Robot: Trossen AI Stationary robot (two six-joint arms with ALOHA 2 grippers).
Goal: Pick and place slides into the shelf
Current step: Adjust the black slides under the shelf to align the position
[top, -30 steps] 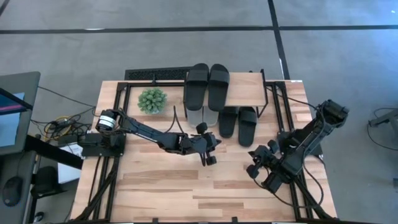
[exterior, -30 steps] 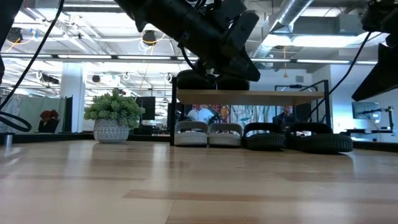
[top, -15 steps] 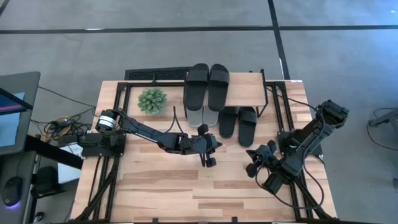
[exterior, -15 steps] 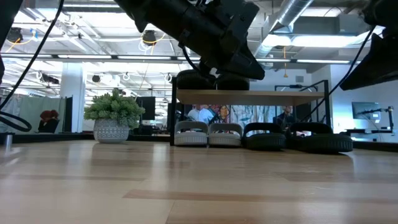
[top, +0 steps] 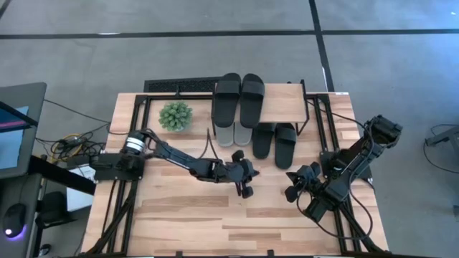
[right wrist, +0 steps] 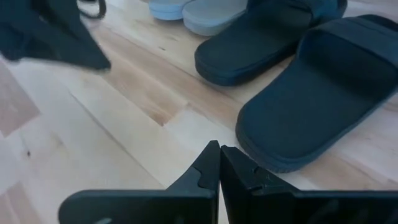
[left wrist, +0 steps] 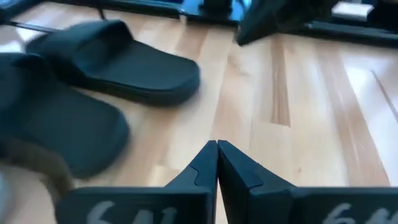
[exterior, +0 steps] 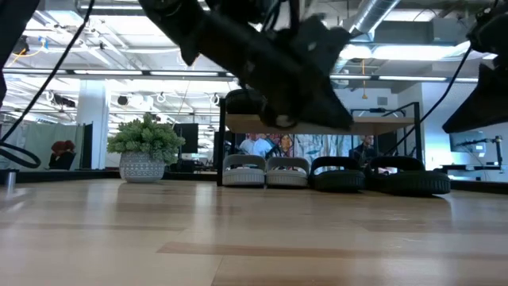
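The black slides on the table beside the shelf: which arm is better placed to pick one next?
Probably the right. The right gripper, shut, faces the black slides on the table directly; the left gripper, also shut, sits farther to their side.

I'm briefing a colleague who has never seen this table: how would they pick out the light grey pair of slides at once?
Find the small wooden shelf at the table's far edge, right of the potted plant. The grey slides sit on the tabletop under its left half, heels poking out. They are the only pale pair: black slides lie on the board above and on the table to their right.
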